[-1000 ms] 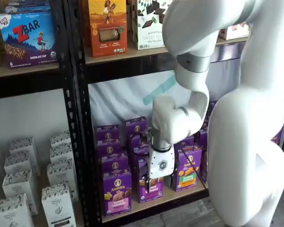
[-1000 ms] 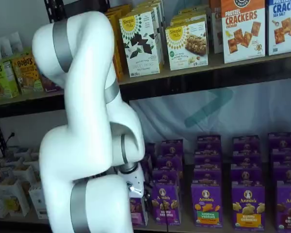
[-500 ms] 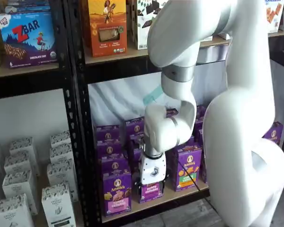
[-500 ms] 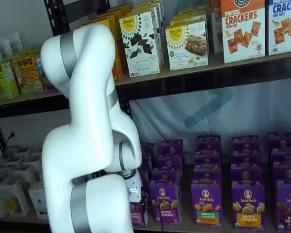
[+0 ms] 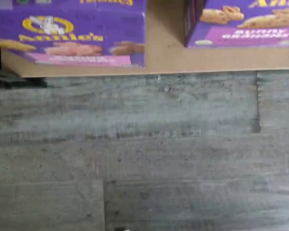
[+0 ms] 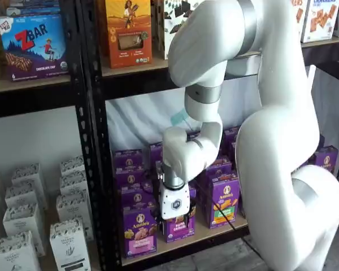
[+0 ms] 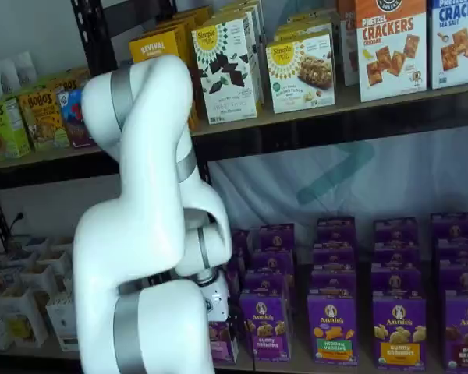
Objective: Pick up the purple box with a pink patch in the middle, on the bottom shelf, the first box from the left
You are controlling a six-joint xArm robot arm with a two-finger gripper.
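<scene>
Moved leftward and lower since the earlier frame: arm (image 6: 260,141) bent further, gripper (image 6: 173,217) hanging before the front row of the bottom shelf (image 6: 181,241), between two front boxes. Fingers mostly hidden in both shelf views; spread to the widest, nothing pinched.

At the shelf's left front corner, beside the black upright (image 6: 96,169): the purple box (image 6: 139,230), upright, pink band low on its front, untouched. Same box in the wrist view (image 5: 72,33), at the board's front edge. Next rightward, just past a strip of bare board: Bunny Grahams box (image 6: 179,227), also in the wrist view (image 5: 243,24). Grey plank floor (image 5: 144,154) below the shelf edge.
</scene>
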